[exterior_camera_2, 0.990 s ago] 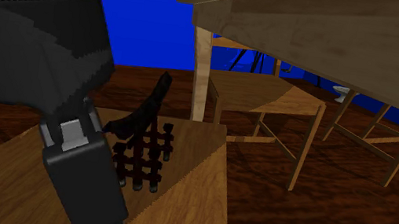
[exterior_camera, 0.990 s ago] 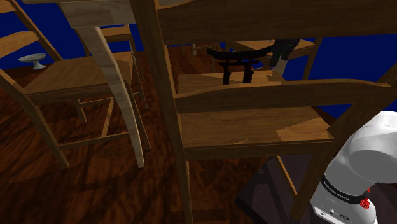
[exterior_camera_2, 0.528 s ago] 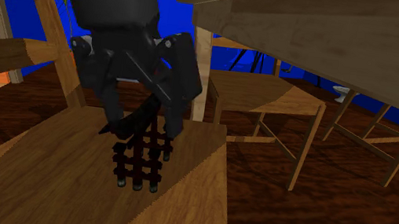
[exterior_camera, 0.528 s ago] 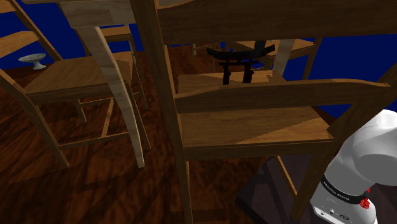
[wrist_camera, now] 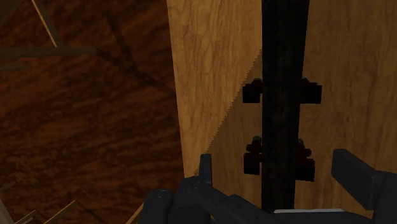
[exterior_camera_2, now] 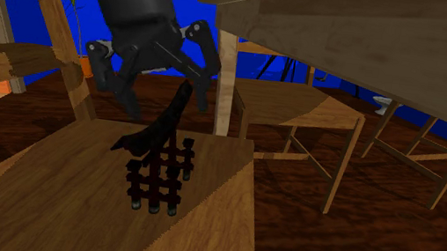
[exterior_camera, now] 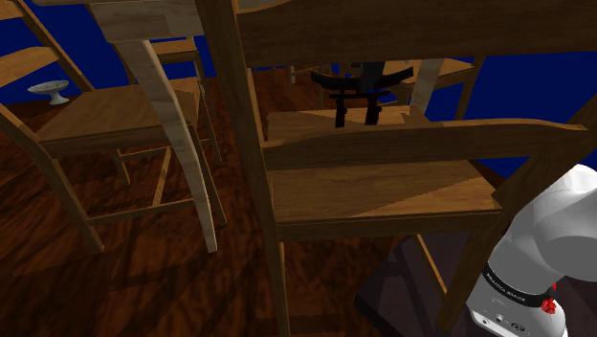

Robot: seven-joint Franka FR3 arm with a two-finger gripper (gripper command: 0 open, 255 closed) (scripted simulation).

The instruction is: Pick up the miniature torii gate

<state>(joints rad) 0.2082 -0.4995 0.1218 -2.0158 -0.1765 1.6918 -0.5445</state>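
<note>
Black torii gate [exterior_camera_2: 158, 169] stands upright on a wooden chair seat [exterior_camera_2: 213, 225]. In the shoulder view it shows through the gap between chair rails [exterior_camera: 421, 144]. From the wrist its roof beam hides most of the posts beneath. Gripper [exterior_camera_2: 169, 109] hangs just above the gate's roof, fingers spread wide to either side of it, touching and holding nothing.

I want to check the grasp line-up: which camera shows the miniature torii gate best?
The second exterior view: the whole dark torii gate stands on the wooden seat, under the open gripper. The shoulder view shows it small, beyond a chair rail. The wrist view shows its top beam from above, between the fingers.
</note>
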